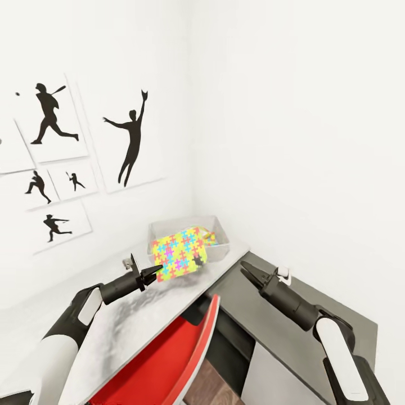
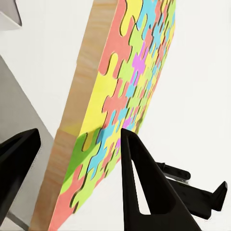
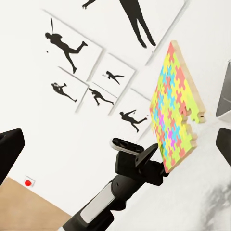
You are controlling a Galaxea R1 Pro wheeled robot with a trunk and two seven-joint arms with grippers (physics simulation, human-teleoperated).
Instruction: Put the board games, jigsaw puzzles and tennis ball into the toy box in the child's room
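Note:
My left gripper (image 1: 158,273) is shut on the lower corner of a jigsaw puzzle (image 1: 179,253), a multicolour square held tilted in the air above the table (image 1: 129,326), just in front of the toy box (image 1: 223,227). In the left wrist view the puzzle (image 2: 110,110) stands edge-on between the two black fingers (image 2: 139,183). Something colourful (image 1: 208,237) lies inside the pale grey box, partly hidden by the held puzzle. My right gripper (image 1: 248,270) hangs open over the dark cabinet top (image 1: 337,306). The right wrist view shows the puzzle (image 3: 175,110) with my left gripper (image 3: 161,166) on it.
A red chair (image 1: 169,360) is tucked under the desk's front edge between my arms. The white cabinet door (image 1: 270,374) is below my right arm. Walls close in behind the box, with black baseball silhouettes (image 1: 132,140) on the left wall.

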